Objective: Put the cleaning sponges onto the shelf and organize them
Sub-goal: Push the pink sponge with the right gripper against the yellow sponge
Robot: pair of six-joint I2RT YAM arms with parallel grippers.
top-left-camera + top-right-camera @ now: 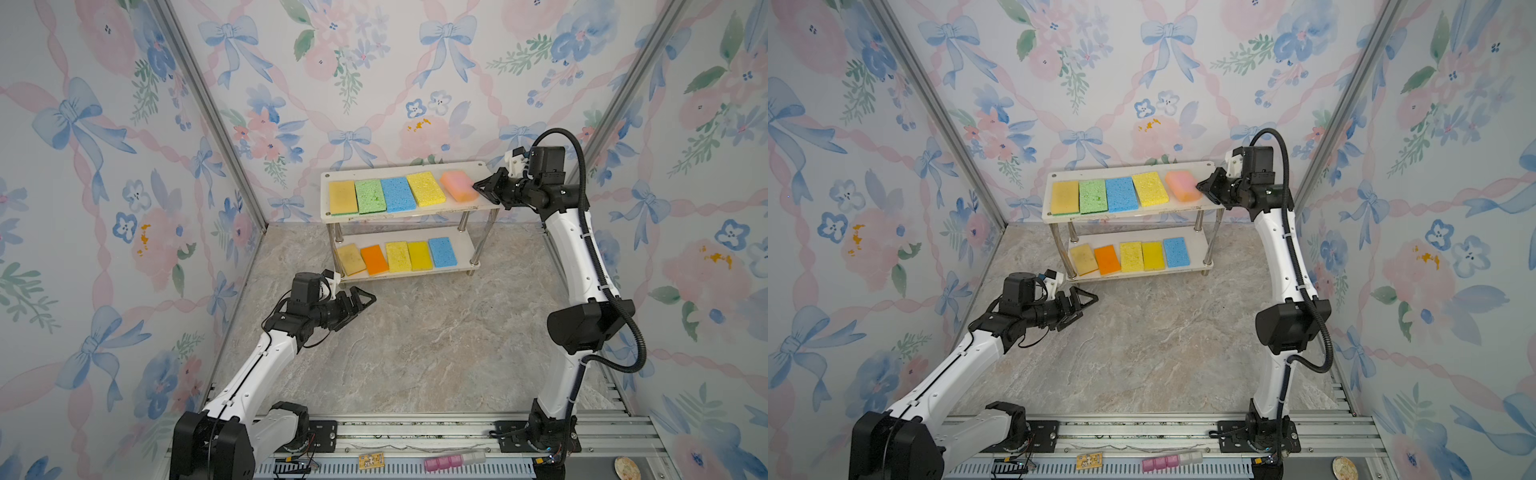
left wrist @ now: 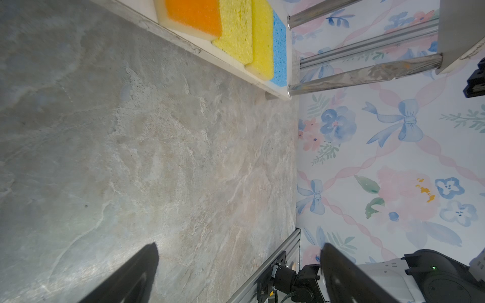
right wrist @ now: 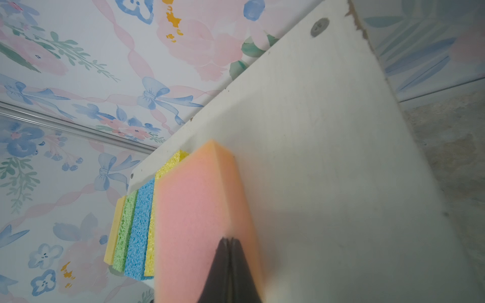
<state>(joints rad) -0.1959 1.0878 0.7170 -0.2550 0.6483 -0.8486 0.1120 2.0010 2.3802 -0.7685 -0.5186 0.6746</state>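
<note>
When checking progress, begin at the pink sponge (image 1: pixel 458 185): lying on the upper board of the shelf (image 1: pixel 374 169), at that board's right end, skewed against the row and blurred in both top views. Find the right tool (image 3: pixel 231 242) at the shelf's right end, jaws pressed fully together with nothing between them and tips apparently touching the pink sponge. Read this as a nudge, not a grip.

Count leftward along the same board: upper yellow sponge (image 1: pixel 425 189), upper blue sponge (image 1: pixel 397 194), green sponge (image 1: pixel 369 196), tan-yellow sponge (image 1: pixel 343 197). All four lie flat, side by side.

Count the shelf's lower board from its left end: lower tan sponge (image 1: pixel 351 259), slightly turned, then orange sponge (image 1: pixel 374 259), porous yellow sponge (image 1: pixel 398 256), smooth yellow sponge (image 1: pixel 419 255), lower blue sponge (image 1: pixel 442 252).

Judge placement complete: ten on the shelf, none on the desk (image 1: pixel 415 340) in front of it. Treat as outstanding only the squaring of the pink sponge beside the upper yellow sponge, and perhaps the lower tan sponge.

Locate the left tool (image 1: pixel 365 306) just in front of the shelf's lower left corner, above the desk, jaws spread wide and empty.
</note>
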